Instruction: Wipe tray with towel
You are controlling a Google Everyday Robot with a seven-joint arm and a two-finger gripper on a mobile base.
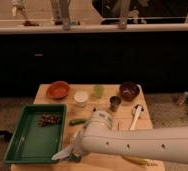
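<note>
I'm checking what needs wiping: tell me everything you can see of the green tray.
The green tray is rectangular with a raised rim, plastic-looking, lying flat on the left of the wooden table. A dark clump of small items sits in its far right corner. The gripper is at its near right corner.

A kitchen-like setting: bowls [58, 90] and cups [114, 103] crowd the wooden surface [43, 99] beyond the end effector [73, 149], which hangs beside the tray [17, 152].
</note>
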